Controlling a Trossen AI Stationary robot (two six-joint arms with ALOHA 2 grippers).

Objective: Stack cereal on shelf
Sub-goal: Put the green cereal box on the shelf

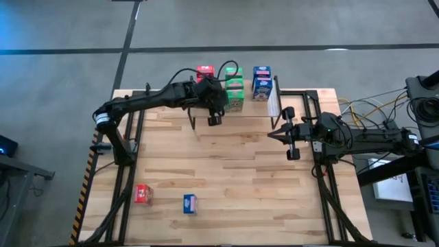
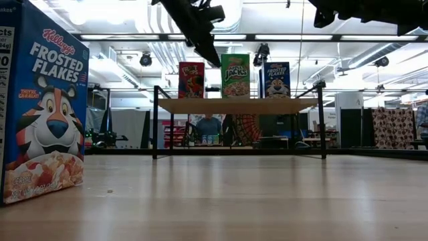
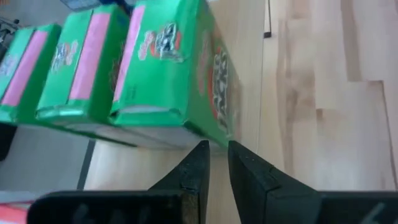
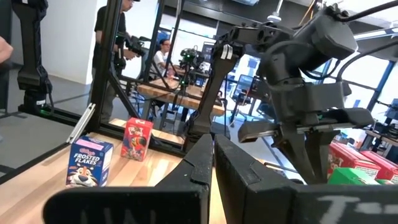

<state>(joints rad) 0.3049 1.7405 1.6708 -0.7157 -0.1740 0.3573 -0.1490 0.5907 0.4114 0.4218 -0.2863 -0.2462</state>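
Note:
The shelf (image 2: 237,105) stands at the table's far edge and carries upright cereal boxes: red (image 1: 204,71), green (image 1: 234,89) and blue (image 1: 261,81). In the left wrist view, three green boxes (image 3: 155,68) stand side by side on their bases. My left gripper (image 1: 214,115) is shut just in front of the nearest green box's lower corner. My right gripper (image 1: 288,134) is shut with nothing in it, raised at the table's right side. Another red box (image 1: 143,194) and another blue box (image 1: 190,203) stand on the tabletop near its front edge. My left gripper's shut fingertips (image 3: 200,151) slant down at the lower front corner (image 3: 219,138) of the nearest green box. Whether they touch it I cannot tell.
Black frame bars (image 1: 127,147) run along the table's left and right sides. The blue box (image 2: 43,107) looms close to the low camera. A broad stretch of bare wood (image 1: 233,165) lies between the shelf and the two front boxes. People show in the room behind.

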